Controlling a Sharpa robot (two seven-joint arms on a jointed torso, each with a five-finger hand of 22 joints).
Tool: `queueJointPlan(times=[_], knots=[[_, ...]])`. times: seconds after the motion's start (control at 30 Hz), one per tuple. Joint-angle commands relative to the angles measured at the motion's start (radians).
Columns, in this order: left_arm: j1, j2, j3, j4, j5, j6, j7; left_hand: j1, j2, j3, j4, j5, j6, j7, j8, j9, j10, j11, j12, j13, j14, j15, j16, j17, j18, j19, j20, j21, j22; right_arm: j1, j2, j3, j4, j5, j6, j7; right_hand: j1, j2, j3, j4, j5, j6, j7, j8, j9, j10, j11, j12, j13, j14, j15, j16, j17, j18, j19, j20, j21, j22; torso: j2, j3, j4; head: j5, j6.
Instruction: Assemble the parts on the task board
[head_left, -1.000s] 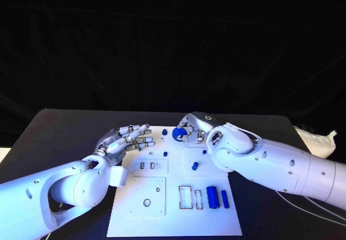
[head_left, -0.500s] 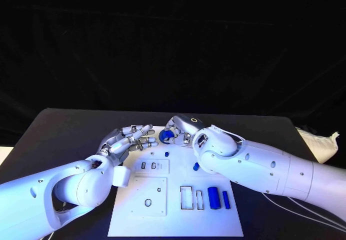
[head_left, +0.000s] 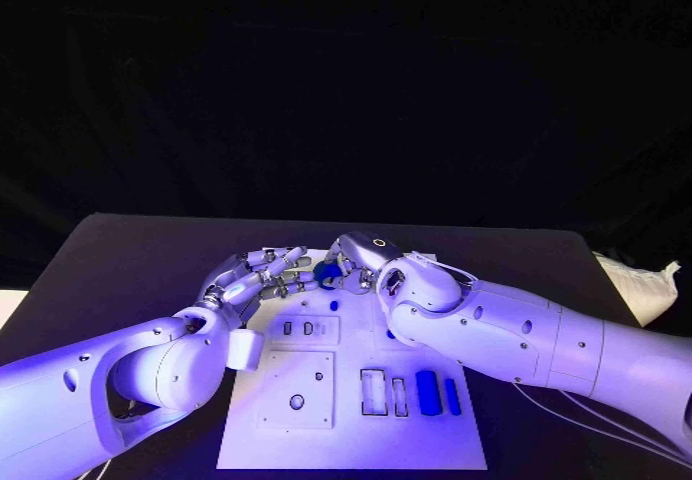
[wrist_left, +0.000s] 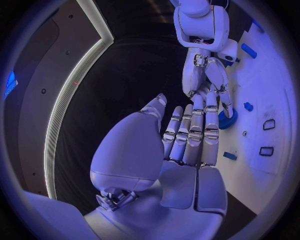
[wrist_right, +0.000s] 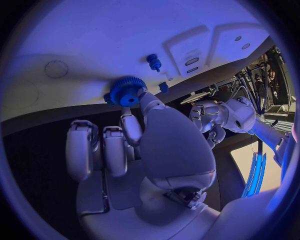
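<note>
A blue gear (head_left: 329, 270) hangs over the far end of the white task board (head_left: 346, 440), pinched between the thumb and a finger of my right hand (head_left: 369, 258). The right wrist view shows the gear (wrist_right: 127, 91) at the tips of that hand (wrist_right: 147, 137), above the board (wrist_right: 125, 35). My left hand (head_left: 260, 282) lies just left of the gear, fingers stretched out towards it and holding nothing. In the left wrist view its fingers (wrist_left: 195, 131) reach up to the gear (wrist_left: 227, 120); whether they touch it I cannot tell.
A blue cylinder (head_left: 427, 391) and a thin blue bar (head_left: 451, 396) lie at the board's near right, beside two rectangular slots (head_left: 371, 392). A small blue peg (wrist_right: 153, 61) stands on the board near the gear. A white bag (head_left: 637, 285) lies at the table's right edge.
My right hand has carried the gear to the left, from over the middle of the board's far end up against the left hand's fingertips. The left hand has stayed about where it was.
</note>
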Motion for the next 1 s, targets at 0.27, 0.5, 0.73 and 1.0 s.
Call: queueJointPlan(times=[0.27, 0.5, 0.73, 1.0], knots=[[0.001, 0.001, 0.001, 0.002, -0.002, 0.021, 0.004, 0.002, 0.011, -0.001, -0.006, -0.002, -0.001, 0.002, -0.006, -0.001, -0.002, 0.002, -0.005, -0.001, 0.003, 0.006, -0.003, 0.001, 0.010, 0.006, 0.001, -0.005, -0.002, -0.002, 0.005, -0.005, -0.017, 0.003, 0.023, 0.012, -0.097, -0.062, -0.051, 0.052, -0.015, -0.148, 0.033, -0.033, -0.017, -0.048, 0.043, -0.088, -0.068, 0.072, 0.039, 0.002, 0.111, -0.006, -0.008, 0.034, -0.002, -0.010, 0.000, 0.0006, -0.0004, -0.001, 0.001], [0.001, 0.001, 0.001, 0.003, -0.002, 0.021, 0.003, 0.003, 0.012, 0.001, -0.010, -0.003, -0.001, 0.002, -0.006, -0.001, -0.002, 0.001, -0.005, -0.001, 0.003, 0.006, -0.005, 0.003, 0.010, 0.006, 0.001, -0.006, -0.002, -0.002, 0.002, -0.006, -0.019, 0.025, 0.044, 0.022, -0.116, -0.066, -0.068, 0.094, 0.023, -0.149, 0.035, -0.029, -0.018, -0.049, 0.046, -0.088, -0.067, 0.072, 0.043, 0.003, 0.115, -0.006, -0.008, 0.040, -0.001, -0.008, 0.000, 0.0000, -0.0002, -0.002, 0.000], [0.001, -0.002, 0.001, 0.004, -0.002, 0.021, 0.003, 0.003, 0.012, 0.001, -0.010, -0.003, -0.001, 0.002, -0.006, -0.001, -0.002, 0.001, -0.005, -0.001, 0.003, 0.006, -0.005, 0.003, 0.010, 0.006, 0.001, -0.006, -0.002, -0.002, -0.021, -0.006, -0.001, 0.061, -0.017, 0.044, -0.123, -0.040, -0.066, 0.115, 0.078, -0.112, 0.026, -0.018, -0.011, -0.027, 0.039, -0.041, -0.034, 0.074, 0.038, 0.008, 0.123, -0.009, 0.000, 0.037, 0.008, 0.008, 0.000, 0.0009, -0.0008, 0.000, 0.002], [0.001, -0.012, 0.001, 0.003, -0.002, 0.022, 0.005, 0.003, 0.012, 0.001, -0.010, -0.003, -0.001, 0.002, -0.006, -0.001, -0.002, 0.001, -0.005, -0.001, 0.003, 0.006, -0.005, 0.003, 0.010, 0.006, 0.001, -0.006, -0.002, -0.003, -0.120, 0.002, 0.097, 0.145, -0.149, 0.130, -0.105, -0.027, -0.056, 0.104, 0.114, -0.104, 0.024, -0.022, -0.012, -0.015, 0.036, -0.010, -0.011, 0.075, 0.035, 0.010, 0.126, -0.010, 0.002, 0.033, 0.010, 0.011, -0.001, 0.0020, -0.0021, 0.003, 0.001]])
